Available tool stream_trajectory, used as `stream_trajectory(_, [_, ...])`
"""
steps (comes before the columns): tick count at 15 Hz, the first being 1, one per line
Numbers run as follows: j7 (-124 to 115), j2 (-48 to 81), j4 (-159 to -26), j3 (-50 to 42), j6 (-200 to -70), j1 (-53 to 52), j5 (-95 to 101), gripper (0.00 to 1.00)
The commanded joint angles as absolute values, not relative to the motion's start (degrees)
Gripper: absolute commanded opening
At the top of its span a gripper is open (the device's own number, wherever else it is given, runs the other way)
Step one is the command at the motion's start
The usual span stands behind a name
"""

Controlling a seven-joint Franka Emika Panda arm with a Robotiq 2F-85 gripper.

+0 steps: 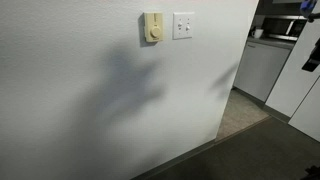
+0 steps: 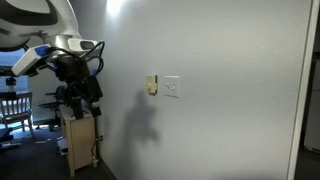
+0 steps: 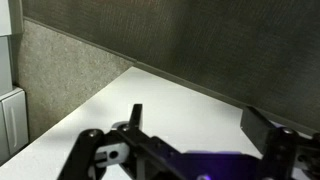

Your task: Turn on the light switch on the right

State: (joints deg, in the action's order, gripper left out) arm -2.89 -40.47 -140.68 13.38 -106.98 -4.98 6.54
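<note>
The light switch is a white, roughly square wall plate with two small toggles, seen in both exterior views (image 1: 183,25) (image 2: 172,87). A narrower cream-yellow box with a round knob (image 1: 152,27) (image 2: 151,85) sits just beside it. My gripper (image 2: 82,98) hangs well away from the wall, off to the side of the switch and slightly lower. In the wrist view the gripper (image 3: 200,125) is open and empty, its two dark fingers spread over bare white wall. The switch is not in the wrist view.
The arm's shadow falls on the white wall below the switch. A wooden stand (image 2: 80,140) is under the arm, with a chair (image 2: 12,105) behind it. Grey cabinets (image 1: 262,65) and dark carpet (image 1: 250,150) lie past the wall's corner.
</note>
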Motion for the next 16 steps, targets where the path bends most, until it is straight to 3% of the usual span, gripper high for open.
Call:
stream_trajectory(1, [-3.56, -40.22, -140.5, 12.47, -106.72, -6.2, 7.25, 1.0])
stream_trajectory(16, [-2.83, -39.91, -140.49, 12.41, -106.98, -6.57, 7.57, 1.0])
